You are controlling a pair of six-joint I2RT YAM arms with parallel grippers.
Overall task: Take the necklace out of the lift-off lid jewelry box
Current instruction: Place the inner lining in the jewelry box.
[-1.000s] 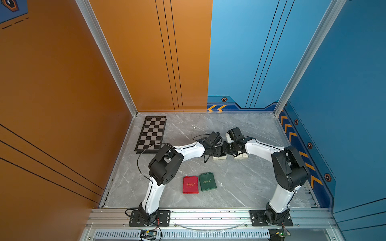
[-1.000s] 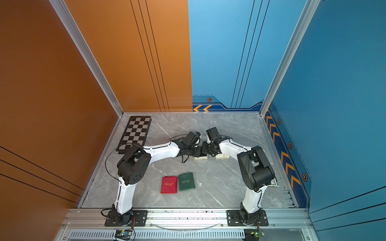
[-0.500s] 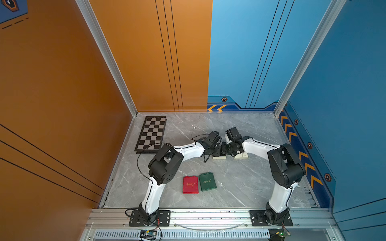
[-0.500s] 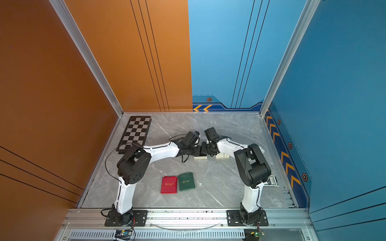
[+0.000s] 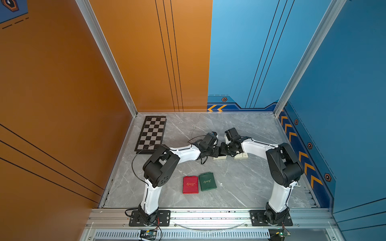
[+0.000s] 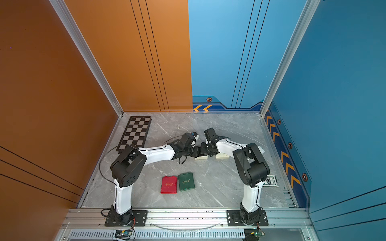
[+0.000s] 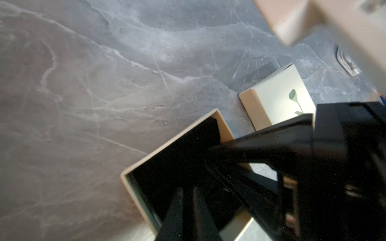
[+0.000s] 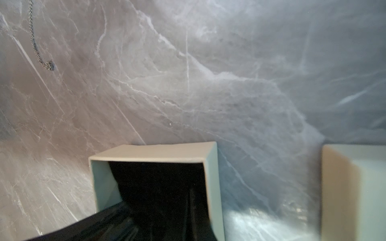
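The cream lift-off lid jewelry box (image 5: 219,158) (image 6: 201,158) stands open, its rim (image 7: 133,187) (image 8: 154,152) framing a black lining. Its lid (image 5: 242,155) (image 7: 279,96) (image 8: 344,187) lies beside it. My left gripper (image 5: 215,154) (image 7: 189,194) reaches into the box with its fingers almost together and nothing visible between them. My right gripper (image 5: 221,151) (image 7: 210,155) (image 8: 189,208) dips in from the opposite side, its tips meeting. A thin silver necklace (image 5: 193,127) (image 6: 177,126) (image 8: 49,65) lies on the marble beyond the box, away from both grippers.
A chessboard (image 5: 151,133) lies at the back left. A red flat box (image 5: 190,184) and a green one (image 5: 207,181) sit side by side near the front. A card deck (image 6: 271,180) lies behind the right arm's elbow.
The right arm's elbow has swung slightly inward. Both grippers stay at the open box, and the left fingers look barely changed.
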